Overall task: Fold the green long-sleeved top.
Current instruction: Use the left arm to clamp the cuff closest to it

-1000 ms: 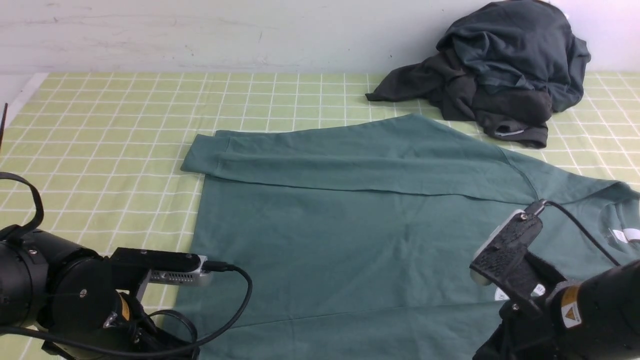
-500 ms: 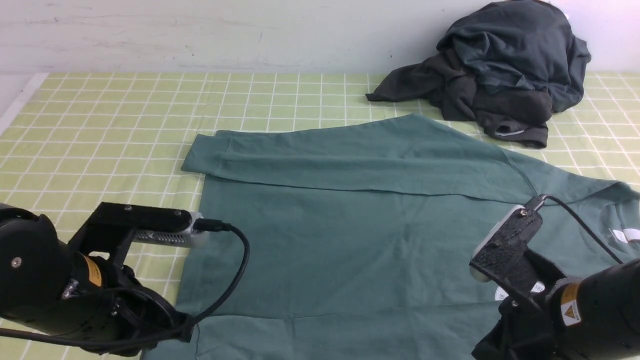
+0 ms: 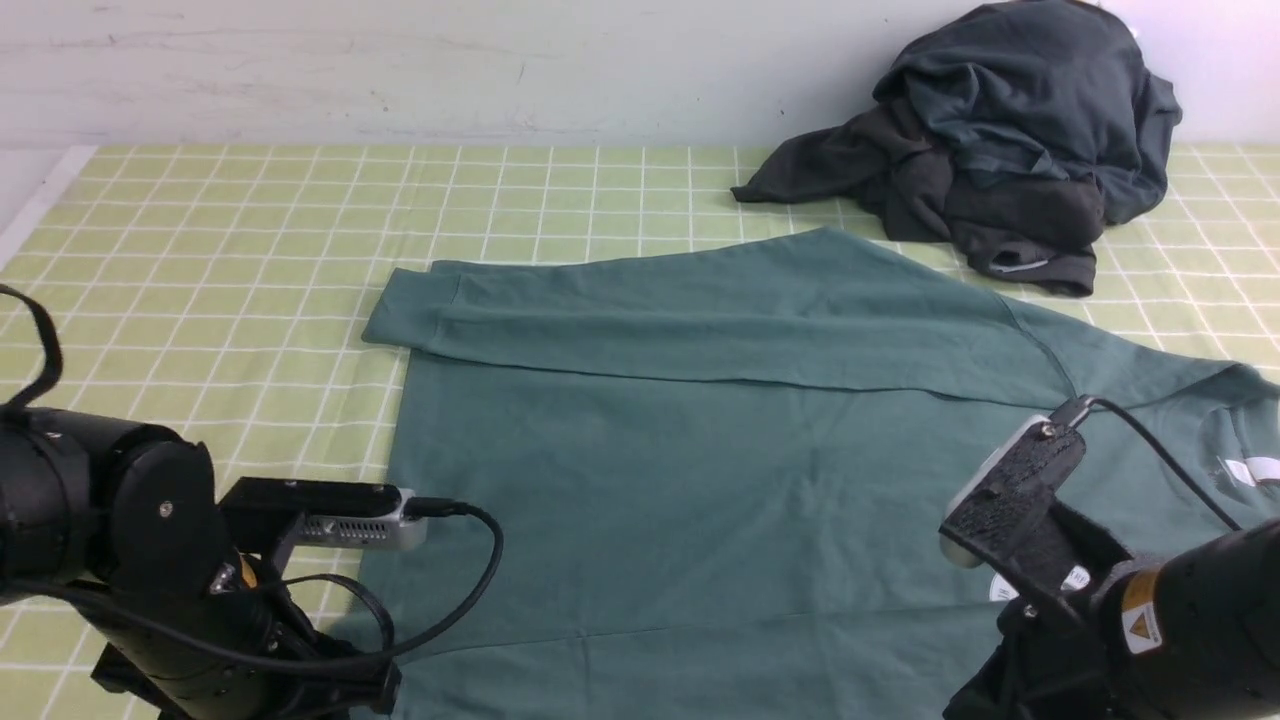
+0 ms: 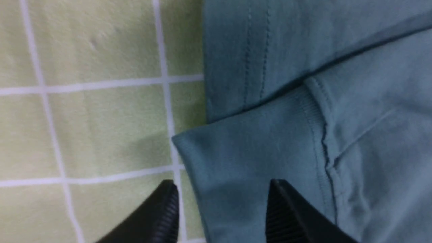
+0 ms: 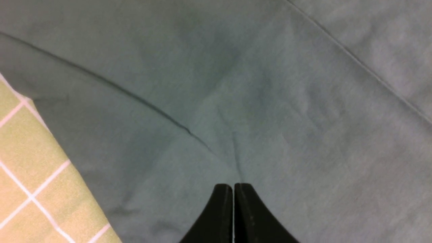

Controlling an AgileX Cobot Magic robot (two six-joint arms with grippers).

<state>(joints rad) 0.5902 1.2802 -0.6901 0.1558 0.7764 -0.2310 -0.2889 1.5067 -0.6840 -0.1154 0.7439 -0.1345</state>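
The green long-sleeved top (image 3: 700, 480) lies flat on the checked table, its far sleeve folded across the body. In the left wrist view its ribbed cuff (image 4: 243, 162) lies over the stitched hem at the top's near left corner. My left gripper (image 4: 222, 184) hovers open over that cuff, one finger above the tablecloth and one above the fabric. My right gripper (image 5: 233, 185) is shut above the top, holding nothing. In the front view my left fingers are out of the picture and my right ones are at the very bottom edge.
A dark heap of charcoal and navy garments (image 3: 1000, 130) sits at the back right by the wall. The yellow-green checked tablecloth (image 3: 200, 250) shows bare to the left of the top. The white neck label (image 3: 1250, 470) shows at the right edge.
My left gripper has opened and let go of the cuff. The left gripper has barely moved at the near left corner. The right arm has not moved.
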